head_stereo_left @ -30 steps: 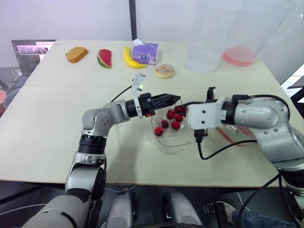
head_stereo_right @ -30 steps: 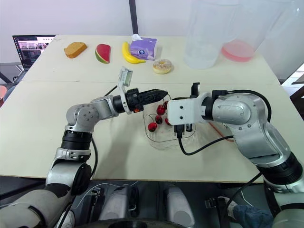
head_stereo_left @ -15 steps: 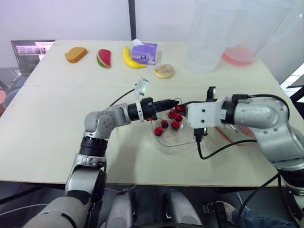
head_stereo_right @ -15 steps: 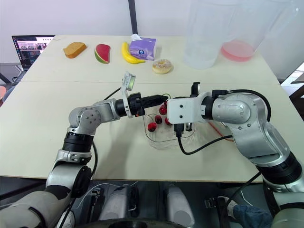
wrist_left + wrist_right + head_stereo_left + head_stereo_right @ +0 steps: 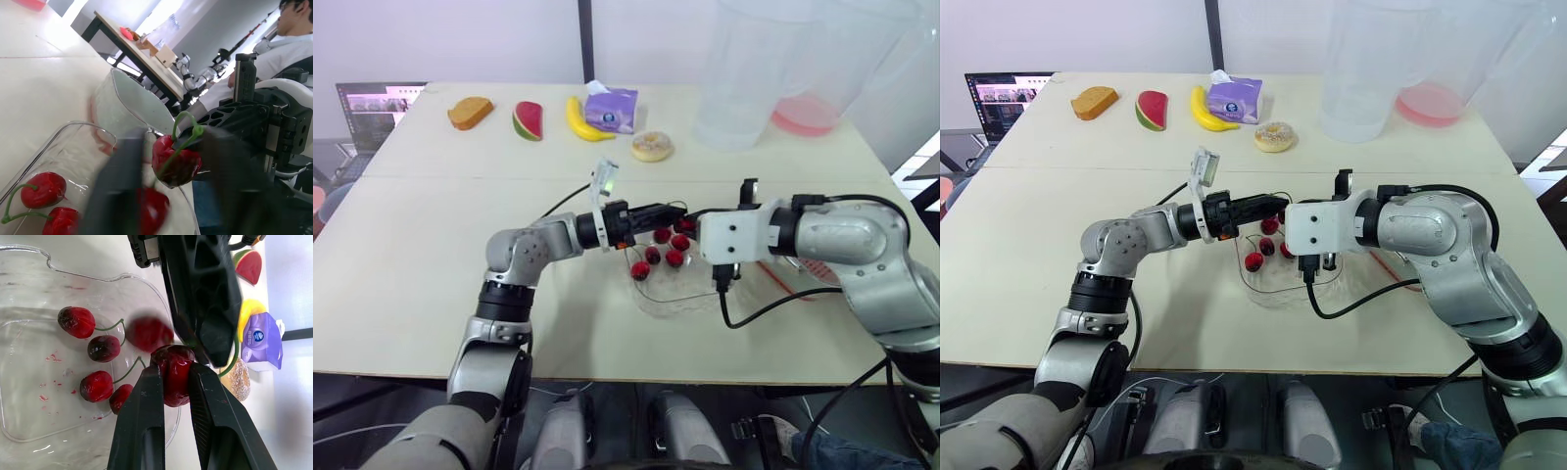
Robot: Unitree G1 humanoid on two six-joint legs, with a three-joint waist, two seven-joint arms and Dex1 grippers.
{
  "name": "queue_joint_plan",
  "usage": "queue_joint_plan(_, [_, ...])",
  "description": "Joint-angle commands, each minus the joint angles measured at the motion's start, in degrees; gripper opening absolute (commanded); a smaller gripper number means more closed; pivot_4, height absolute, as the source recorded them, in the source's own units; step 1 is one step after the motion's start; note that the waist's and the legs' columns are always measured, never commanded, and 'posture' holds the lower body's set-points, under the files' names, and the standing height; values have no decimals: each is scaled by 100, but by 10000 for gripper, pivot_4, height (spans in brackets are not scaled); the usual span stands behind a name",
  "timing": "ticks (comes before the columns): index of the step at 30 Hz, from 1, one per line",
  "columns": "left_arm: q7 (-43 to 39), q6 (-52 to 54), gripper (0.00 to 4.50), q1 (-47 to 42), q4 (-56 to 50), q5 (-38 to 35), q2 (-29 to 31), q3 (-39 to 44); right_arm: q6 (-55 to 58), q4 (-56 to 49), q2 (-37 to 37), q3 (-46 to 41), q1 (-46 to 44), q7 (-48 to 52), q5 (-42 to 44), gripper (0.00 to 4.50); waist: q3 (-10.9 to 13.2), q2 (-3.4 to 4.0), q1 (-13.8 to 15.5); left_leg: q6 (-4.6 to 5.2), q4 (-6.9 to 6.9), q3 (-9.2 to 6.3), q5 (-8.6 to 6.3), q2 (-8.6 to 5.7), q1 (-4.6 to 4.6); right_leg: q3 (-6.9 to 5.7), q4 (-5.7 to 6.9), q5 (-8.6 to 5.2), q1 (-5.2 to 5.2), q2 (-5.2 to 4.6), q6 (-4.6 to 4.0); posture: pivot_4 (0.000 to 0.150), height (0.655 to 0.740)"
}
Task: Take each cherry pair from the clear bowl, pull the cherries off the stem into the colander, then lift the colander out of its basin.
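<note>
Just above the clear bowl [image 5: 658,300], the right gripper [image 5: 175,368] was clamped on one dark red cherry [image 5: 176,357], a finger pressed to each side of it. The left gripper [image 5: 664,210] met it there from the opposite side of the bowl, right against the cherry's green stem [image 5: 197,130]; whether it pinched the stem could not be told. More cherries [image 5: 653,256] lay inside the bowl. The colander [image 5: 815,268] sat just beside the bowl, mostly hidden behind the right arm. Beyond the bowl, well apart from it on the surface [image 5: 411,255], lay a doughnut [image 5: 653,147] and a banana [image 5: 576,119].
</note>
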Motion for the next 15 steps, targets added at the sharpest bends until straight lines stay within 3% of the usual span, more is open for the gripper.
queue_joint_plan(1, [30,-34,30099,-123,-184,-92,-64,101,25,-221,-7,-103,-82,-46,-9,3803,0,0,0,0,0,0,0,0,0,0,0,0,0,0,0,1500,7400])
queue_joint_plan(13, [281,46,30099,-240,-52,-277,-245,389,82,-221,-19,-82,-79,-45,-30,3803,0,0,0,0,0,0,0,0,0,0,0,0,0,0,0,1500,7400])
queue_joint_plan(15, [253,59,24940,-231,-66,-265,-231,363,91,-221,-17,-85,-83,-47,-27,3803,0,0,0,0,0,0,0,0,0,0,0,0,0,0,0,1500,7400])
